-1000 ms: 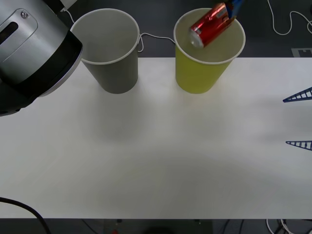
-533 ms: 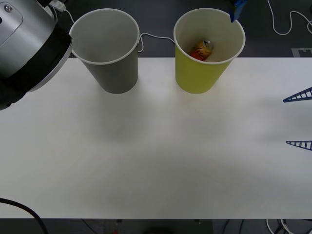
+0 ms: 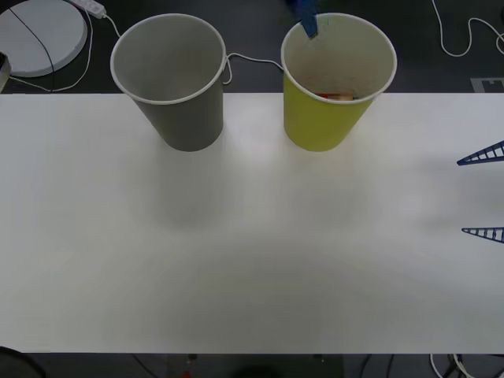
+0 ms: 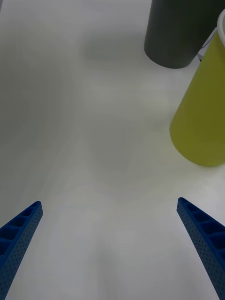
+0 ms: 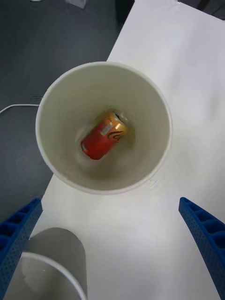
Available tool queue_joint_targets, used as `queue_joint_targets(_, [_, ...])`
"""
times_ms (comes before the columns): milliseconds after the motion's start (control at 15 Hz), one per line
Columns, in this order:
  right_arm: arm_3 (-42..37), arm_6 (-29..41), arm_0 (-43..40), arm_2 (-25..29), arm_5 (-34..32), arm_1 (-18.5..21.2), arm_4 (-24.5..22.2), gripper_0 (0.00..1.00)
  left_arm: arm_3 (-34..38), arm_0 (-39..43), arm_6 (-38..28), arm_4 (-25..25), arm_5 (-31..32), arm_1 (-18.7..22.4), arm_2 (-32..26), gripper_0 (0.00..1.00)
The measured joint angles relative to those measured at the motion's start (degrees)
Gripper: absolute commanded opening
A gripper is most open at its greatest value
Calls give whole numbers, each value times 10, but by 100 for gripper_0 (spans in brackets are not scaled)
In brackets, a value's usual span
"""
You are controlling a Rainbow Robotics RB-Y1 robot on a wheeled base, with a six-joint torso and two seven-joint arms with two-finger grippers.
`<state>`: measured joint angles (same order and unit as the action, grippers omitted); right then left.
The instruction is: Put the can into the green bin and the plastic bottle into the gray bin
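The can [image 5: 104, 135] lies on its side at the bottom of the green bin [image 3: 323, 122], directly beneath the left gripper [image 5: 112, 253], whose blue ribbed fingers [image 5: 206, 234] are spread wide apart with nothing between them. In the front view one blue fingertip of that gripper shows just above the bin's far rim, and only a sliver of red and orange peeks over the near rim. The gray bin [image 3: 185, 118] stands upright just beside the green one — near, but not touching — on the far edge of the white desk [image 3: 252, 252].

The right gripper [image 4: 110, 243] hangs low over the bare desk, well apart from both bins, which stand ahead of it and off to one side. Its fingers [image 4: 201, 234] are likewise fully spread and hold nothing — in the front view their two blue tips [image 3: 482, 153] jut in at the right edge.
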<state>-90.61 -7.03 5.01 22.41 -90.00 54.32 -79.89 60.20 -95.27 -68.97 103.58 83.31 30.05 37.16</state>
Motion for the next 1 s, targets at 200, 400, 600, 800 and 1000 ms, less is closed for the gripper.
queue_joint_targets(200, [0, 0, 0, 0, 0, 0, 0, 100, 141, 111, 0, 1, 41, 62, -83, 100])
queue_joint_targets(400, [0, 0, 0, 0, 0, 0, 0, 100, 245, 205, 21, -2, 66, 113, -153, 100])
queue_joint_targets(600, [0, 0, 0, 0, 0, 0, 0, 100, 308, 277, 48, -16, 67, 153, -225, 100])
queue_joint_targets(800, [0, 0, 0, 0, 0, 0, 0, 100, 358, 337, 86, -33, 67, 192, -257, 100])
queue_joint_targets(1000, [0, 0, 0, 0, 0, 0, 0, 100, 371, 399, 156, -51, 67, 210, -315, 100])
